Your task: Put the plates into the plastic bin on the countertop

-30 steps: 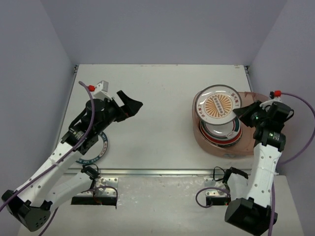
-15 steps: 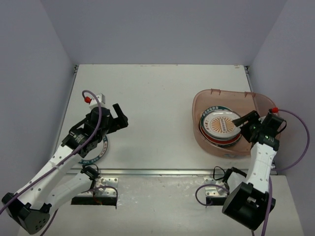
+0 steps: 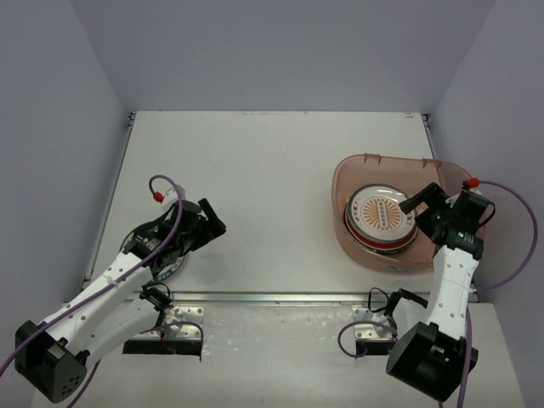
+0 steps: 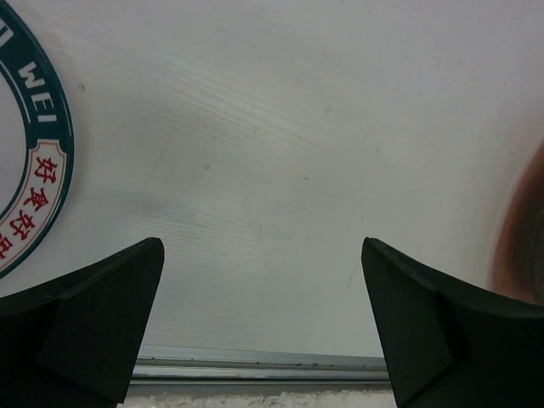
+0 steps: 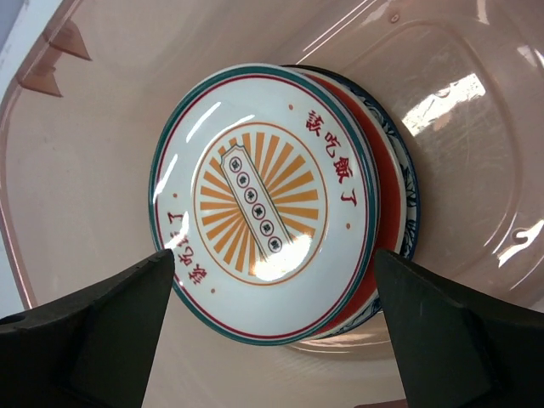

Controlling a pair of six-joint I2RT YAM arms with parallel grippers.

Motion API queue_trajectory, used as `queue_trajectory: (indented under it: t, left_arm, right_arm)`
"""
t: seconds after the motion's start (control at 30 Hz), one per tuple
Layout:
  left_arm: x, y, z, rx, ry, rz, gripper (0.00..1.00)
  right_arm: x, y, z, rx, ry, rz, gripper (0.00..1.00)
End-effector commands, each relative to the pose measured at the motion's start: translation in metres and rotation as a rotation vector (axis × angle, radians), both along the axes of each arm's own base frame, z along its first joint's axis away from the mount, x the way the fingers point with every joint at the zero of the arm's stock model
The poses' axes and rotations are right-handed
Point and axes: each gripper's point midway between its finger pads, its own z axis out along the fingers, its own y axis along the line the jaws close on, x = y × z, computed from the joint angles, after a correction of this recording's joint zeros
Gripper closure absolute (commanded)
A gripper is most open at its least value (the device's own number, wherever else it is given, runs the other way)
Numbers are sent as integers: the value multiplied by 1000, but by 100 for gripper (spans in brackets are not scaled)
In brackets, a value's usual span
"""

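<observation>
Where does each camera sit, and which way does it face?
Top external: above and behind the bases, looking down on the countertop; left arm and right arm show.
Left wrist: on the left arm, facing down past its open fingers at countertop and a teal-rimmed plate.
Right wrist: facing down into the plastic bin at the orange-centred plate; its fingers show.
Shared: top and right wrist both see that plate in the bin.

The orange-centred plate (image 5: 263, 208), held raised over the plastic bin (image 3: 350, 242) a second ago, has been lowered onto the stack of plates (image 5: 389, 204) inside and let go. The right gripper (image 5: 274, 255) has been spread and drawn back to the stack's 3 o'clock side. The left gripper (image 3: 212, 225) has been pulled back and lowered toward 7 o'clock, beside the teal-rimmed plate (image 4: 38, 161).
</observation>
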Motion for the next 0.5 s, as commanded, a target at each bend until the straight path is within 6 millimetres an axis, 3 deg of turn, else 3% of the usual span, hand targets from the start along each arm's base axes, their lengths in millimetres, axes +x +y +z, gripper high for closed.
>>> queue_trajectory:
  t: [0.0,0.1,0.2,0.3,0.4,0.47]
  left_arm:
    - [11,9,14,-74,-19,201,0]
    - [8,31,23,-11,-2,327,0]
    - [13,53,36,71,-38,409,0]
    - [19,80,47,164,-33,510,0]
    - [30,106,42,225,26,572,0]
    - [37,115,34,235,80,583,0]
  right_arm:
    - [15,13,7,-44,8,124,1]
    - [20,31,21,-39,-12,200,1]
    - [26,69,64,52,-189,355,1]
    - [21,110,124,32,-307,511,1]
    - [13,138,166,3,-380,637,1]
    - [8,162,182,21,-396,756,1]
